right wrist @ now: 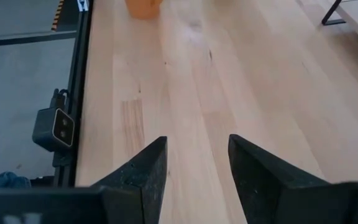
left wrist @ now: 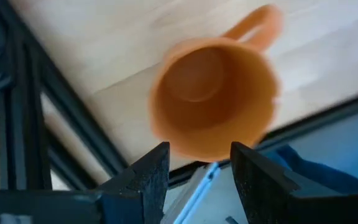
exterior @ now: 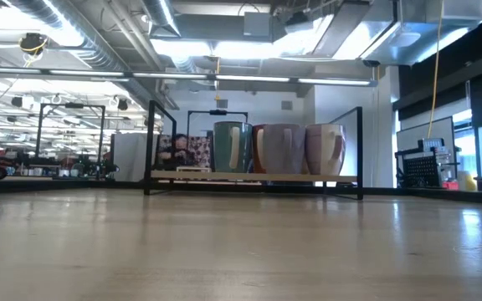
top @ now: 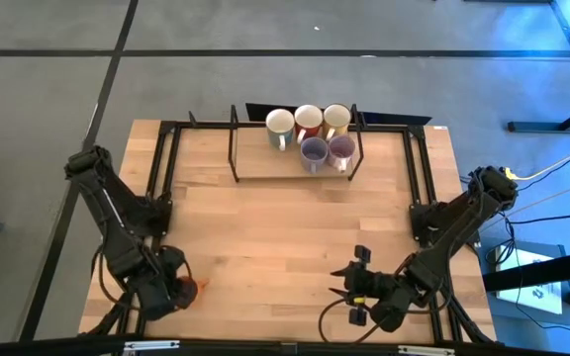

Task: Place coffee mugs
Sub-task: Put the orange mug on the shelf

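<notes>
With five mugs (top: 312,134) already racked at the far edge, the left hand (left wrist: 197,171) hovers open and empty over the upright orange mug (left wrist: 213,96) near the surface's (top: 285,227) front-left corner, so it should straddle the rim squarely before closing, while the right hand (right wrist: 194,165) waits open.

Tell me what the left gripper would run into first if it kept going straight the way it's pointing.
The orange mug. It sits just beyond the left gripper, whose open fingers point at its rim near the table's front left corner. How close they are is hard to judge, but nothing else shows in that line.
</notes>
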You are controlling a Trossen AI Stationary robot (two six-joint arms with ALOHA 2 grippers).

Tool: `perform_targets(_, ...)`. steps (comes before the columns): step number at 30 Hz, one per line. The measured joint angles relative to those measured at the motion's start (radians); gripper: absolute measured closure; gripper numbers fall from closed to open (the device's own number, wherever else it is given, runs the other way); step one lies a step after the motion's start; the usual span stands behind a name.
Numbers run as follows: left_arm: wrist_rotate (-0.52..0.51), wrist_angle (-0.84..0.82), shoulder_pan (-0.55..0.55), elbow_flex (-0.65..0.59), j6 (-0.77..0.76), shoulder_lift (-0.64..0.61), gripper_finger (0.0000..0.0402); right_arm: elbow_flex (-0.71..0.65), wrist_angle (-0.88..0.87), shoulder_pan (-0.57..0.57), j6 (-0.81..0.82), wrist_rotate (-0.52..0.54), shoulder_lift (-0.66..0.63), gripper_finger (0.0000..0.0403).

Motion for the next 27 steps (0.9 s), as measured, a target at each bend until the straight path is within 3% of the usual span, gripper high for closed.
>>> perform_targets(8,0.093,-0.069,-0.030,-0.001,-0.037,0.084,0.0237,0.000,0.000,0.000,-0.001,-0.034,0.001,0.0244)
perform_targets(21,0.047,0.008,-0.064,-0.055,-0.054,0.109,0.0237,0.000,0.002,0.007,0.004,-0.044,0.001,0.0244)
perform_targets(27,0.035,0.040,-0.064,-0.104,-0.034,0.109,0.0238,0.000,0.002,0.006,0.001,0.015,0.001,0.0244)
